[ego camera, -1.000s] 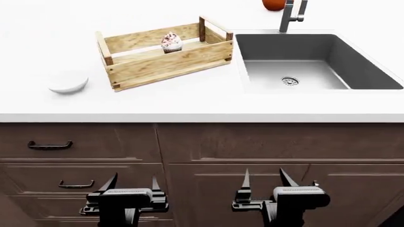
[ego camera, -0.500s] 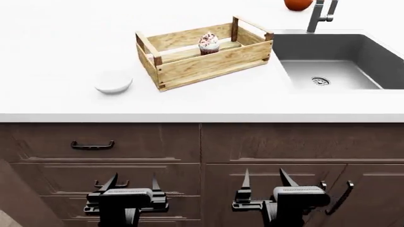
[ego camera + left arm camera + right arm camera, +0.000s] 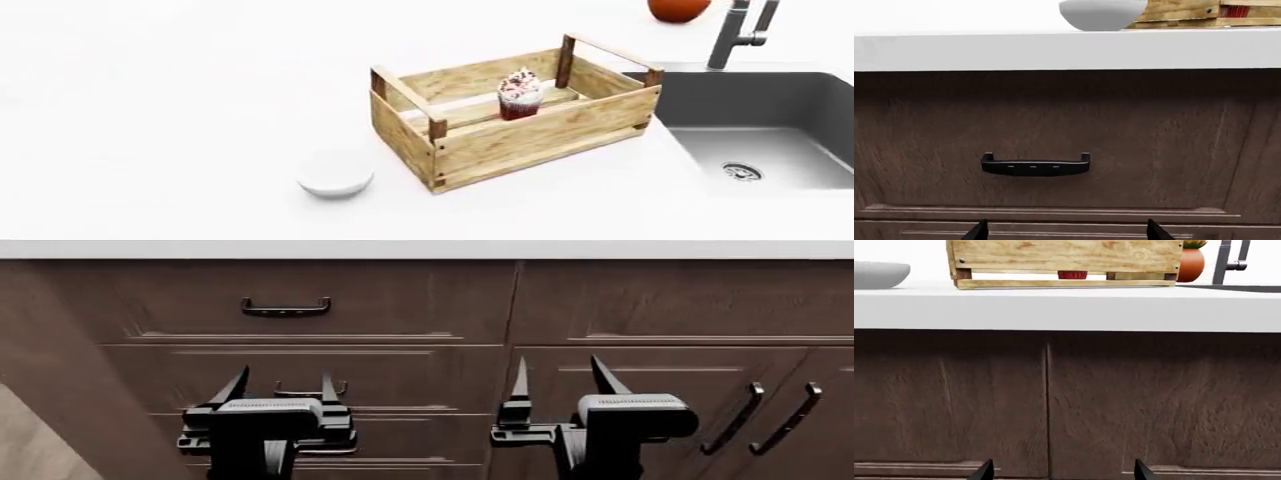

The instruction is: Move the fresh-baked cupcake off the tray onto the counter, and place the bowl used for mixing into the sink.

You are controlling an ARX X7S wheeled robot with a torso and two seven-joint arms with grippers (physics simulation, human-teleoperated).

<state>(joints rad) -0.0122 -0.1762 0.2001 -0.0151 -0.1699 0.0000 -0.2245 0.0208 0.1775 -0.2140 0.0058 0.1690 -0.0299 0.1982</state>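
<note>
The cupcake (image 3: 519,95), white-frosted with a dark red wrapper, stands inside the wooden slatted tray (image 3: 534,140) on the white counter (image 3: 174,120). The white bowl (image 3: 335,174) rests on the counter just left of the tray. The grey sink (image 3: 787,105) lies to the tray's right. Both grippers hang low in front of the cabinets, well below the counter: my left gripper (image 3: 282,388) and my right gripper (image 3: 563,382) are open and hold nothing. In the left wrist view the bowl (image 3: 1102,14) sits above the counter edge; in the right wrist view the tray (image 3: 1064,262) shows the cupcake wrapper (image 3: 1072,275) through a slat gap.
A metal faucet (image 3: 738,32) and an orange-red pot (image 3: 678,9) stand behind the sink. Dark brown drawers with black handles (image 3: 284,308) front the cabinets under the counter; one handle (image 3: 1035,165) faces the left gripper. Cabinet door handles (image 3: 767,415) sit at lower right.
The whole view has shifted: tray, cupcake, bowl and sink slid to the right in the head view. Both grippers stay open in the same place in the picture.
</note>
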